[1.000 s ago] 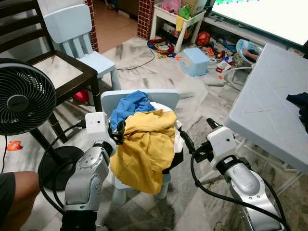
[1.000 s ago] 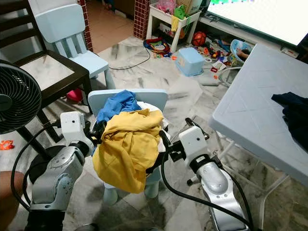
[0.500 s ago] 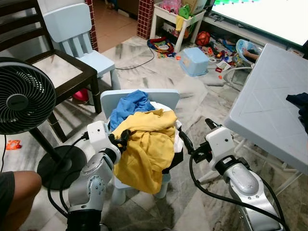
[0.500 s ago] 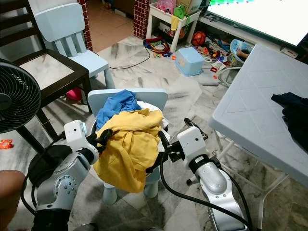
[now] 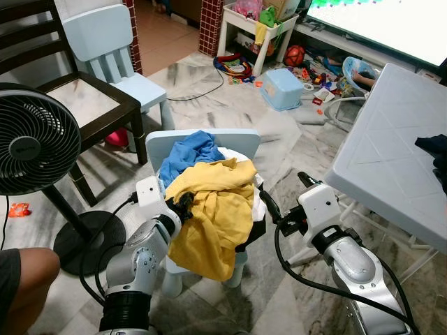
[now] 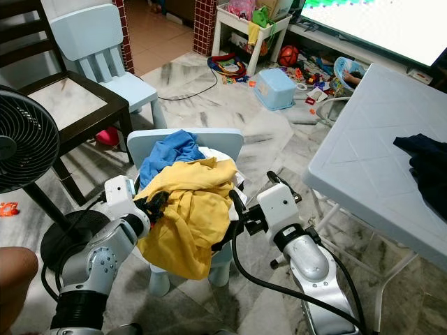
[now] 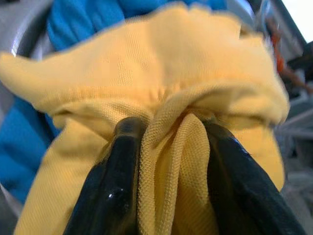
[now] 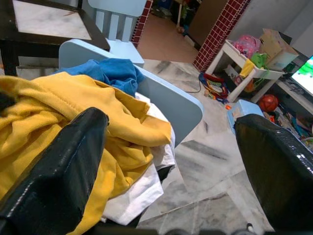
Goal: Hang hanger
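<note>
A pile of clothes lies on a small light blue chair: a yellow garment on top, a blue one behind it and a white one underneath. My left gripper is at the pile's left side, shut on a fold of the yellow garment, which is bunched between its black fingers. On the pile's right side my right gripper is open, its fingers wide apart and holding nothing.
A black fan and a dark wooden chair stand at the left, with a second light blue chair behind. A white table with a dark cloth is at the right. A person's knee is at the lower left. Toys and a blue box litter the far floor.
My left arm has moved right and down, and its fingers have pushed into the edge of the yellow garment. The right arm has hardly moved.
</note>
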### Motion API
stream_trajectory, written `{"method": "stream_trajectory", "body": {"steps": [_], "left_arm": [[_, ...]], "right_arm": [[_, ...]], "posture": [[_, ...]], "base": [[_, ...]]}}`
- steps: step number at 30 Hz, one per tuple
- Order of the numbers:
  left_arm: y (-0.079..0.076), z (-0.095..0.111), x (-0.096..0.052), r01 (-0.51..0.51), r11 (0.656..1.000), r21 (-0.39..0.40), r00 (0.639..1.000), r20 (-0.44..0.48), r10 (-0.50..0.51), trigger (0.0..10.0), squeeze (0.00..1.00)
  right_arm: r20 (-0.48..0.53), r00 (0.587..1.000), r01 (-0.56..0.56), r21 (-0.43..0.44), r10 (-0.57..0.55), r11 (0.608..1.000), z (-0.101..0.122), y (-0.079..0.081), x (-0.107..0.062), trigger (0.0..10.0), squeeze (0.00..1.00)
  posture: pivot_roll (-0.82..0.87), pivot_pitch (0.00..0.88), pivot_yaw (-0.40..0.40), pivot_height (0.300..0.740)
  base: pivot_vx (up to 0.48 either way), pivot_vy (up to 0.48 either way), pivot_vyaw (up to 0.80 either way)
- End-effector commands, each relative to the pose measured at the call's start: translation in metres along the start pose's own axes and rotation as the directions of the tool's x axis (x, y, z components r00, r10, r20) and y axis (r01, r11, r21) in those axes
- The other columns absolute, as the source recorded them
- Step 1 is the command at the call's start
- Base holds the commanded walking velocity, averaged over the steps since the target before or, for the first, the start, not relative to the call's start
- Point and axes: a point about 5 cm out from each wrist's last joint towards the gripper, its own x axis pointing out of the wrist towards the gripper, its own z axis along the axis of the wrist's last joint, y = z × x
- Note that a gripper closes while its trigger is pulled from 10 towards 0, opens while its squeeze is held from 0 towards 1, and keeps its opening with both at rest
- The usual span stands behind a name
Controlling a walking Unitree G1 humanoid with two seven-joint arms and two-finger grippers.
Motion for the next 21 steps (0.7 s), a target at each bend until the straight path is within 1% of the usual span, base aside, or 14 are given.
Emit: {"method": "stream_trajectory", "body": {"steps": [1, 2, 3, 4, 5, 7, 8, 10, 12, 15, 16, 17, 18, 21], "left_arm": [[-0.003, -0.013, 0.001, 0.016, 1.000, 0.014, 0.998, -0.065, -0.015, 0.0, 0.00], [0.000, -0.014, 0.001, 0.005, 1.000, 0.022, 0.998, -0.067, -0.003, 0.0, 0.00], [0.000, -0.014, 0.000, 0.002, 1.000, 0.025, 0.998, -0.067, -0.001, 0.0, 0.00], [0.000, -0.014, 0.000, 0.006, 1.000, 0.020, 0.998, -0.068, -0.004, 0.0, 0.00], [0.001, -0.014, 0.000, 0.004, 1.000, 0.022, 0.998, -0.067, -0.003, 0.0, 0.00], [0.001, -0.014, 0.000, 0.003, 1.000, 0.024, 0.998, -0.066, -0.001, 0.0, 0.00], [0.003, -0.013, 0.000, -0.006, 0.999, 0.032, 0.998, -0.060, 0.007, 0.0, 0.00], [0.005, -0.011, 0.000, -0.019, 0.999, 0.047, 0.999, -0.048, 0.022, 0.0, 0.00], [0.008, -0.007, 0.000, -0.051, 0.994, 0.100, 0.998, -0.023, 0.053, 0.0, 0.00], [0.012, 0.001, -0.001, -0.090, 0.972, 0.218, 0.996, 0.035, 0.084, 0.0, 0.00], [0.012, 0.001, -0.001, -0.090, 0.972, 0.218, 0.996, 0.035, 0.084, 0.0, 0.00], [0.015, 0.004, -0.002, -0.124, 0.938, 0.324, 0.992, 0.075, 0.105, 0.0, 0.00], [0.015, 0.004, -0.002, -0.124, 0.938, 0.324, 0.992, 0.075, 0.105, 0.0, 0.00], [0.017, 0.008, -0.004, -0.170, 0.864, 0.474, 0.983, 0.139, 0.118, 0.0, 0.00]], "right_arm": [[-0.007, 1.000, -0.021, 0.005, 0.021, 1.000, -0.001, 0.000, -0.001, 10.0, 0.00], [-0.005, 0.997, -0.071, 0.032, 0.071, 0.997, -0.001, 0.005, -0.004, 10.0, 0.00], [-0.004, 0.996, -0.083, 0.038, 0.084, 0.996, -0.001, 0.006, -0.004, 10.0, 0.00], [-0.008, 0.991, -0.131, 0.100, 0.133, 0.986, -0.001, 0.011, -0.006, 10.0, 0.00], [-0.006, 0.987, -0.161, 0.124, 0.163, 0.979, 0.000, 0.013, -0.008, 10.0, 0.00], [-0.004, 0.983, -0.181, 0.138, 0.183, 0.974, 0.000, 0.015, -0.009, 10.0, 0.00], [-0.004, 0.970, -0.240, 0.158, 0.243, 0.958, 0.001, 0.018, -0.011, 10.0, 0.00], [-0.009, 0.957, -0.285, 0.174, 0.291, 0.943, 0.002, 0.020, -0.013, 10.0, 0.00], [-0.019, 0.944, -0.321, 0.167, 0.329, 0.932, 0.001, 0.018, -0.014, 10.0, 0.00], [-0.044, 0.953, -0.291, 0.140, 0.300, 0.946, -0.002, 0.010, -0.011, 10.0, 0.00], [-0.044, 0.953, -0.291, 0.140, 0.300, 0.946, -0.002, 0.010, -0.011, 10.0, 0.00], [-0.060, 0.962, -0.259, 0.115, 0.266, 0.959, -0.003, 0.005, -0.007, 10.0, 0.00], [-0.060, 0.962, -0.259, 0.115, 0.266, 0.959, -0.003, 0.005, -0.007, 10.0, 0.00], [-0.067, 0.969, -0.231, 0.109, 0.239, 0.967, -0.002, 0.000, -0.003, 10.0, 0.00]], "posture": [[-0.04, 0.135, -0.168, 0.740], [-0.04, 0.134, -0.167, 0.740], [-0.04, 0.134, -0.167, 0.740], [-0.04, 0.135, -0.167, 0.740], [-0.04, 0.135, -0.167, 0.740], [-0.04, 0.135, -0.167, 0.740], [-0.04, 0.134, -0.166, 0.740], [-0.04, 0.133, -0.168, 0.740], [-0.04, 0.132, -0.168, 0.740], [-0.04, 0.130, -0.169, 0.740], [-0.04, 0.130, -0.169, 0.740], [-0.04, 0.130, -0.169, 0.740], [-0.04, 0.130, -0.169, 0.740], [-0.04, 0.128, -0.170, 0.740]], "base": [[0.000, 0.000, 0.00], [0.000, 0.000, 0.00], [0.000, 0.000, 0.00], [0.000, 0.000, 0.00], [0.000, 0.000, 0.00], [0.000, 0.000, 0.00], [0.000, 0.000, 0.00], [0.000, 0.000, 0.00], [0.000, 0.000, 0.00], [0.000, 0.000, 0.00], [0.000, 0.000, 0.00], [0.000, 0.000, 0.00], [0.000, 0.000, 0.00], [0.000, 0.000, 0.00]]}}
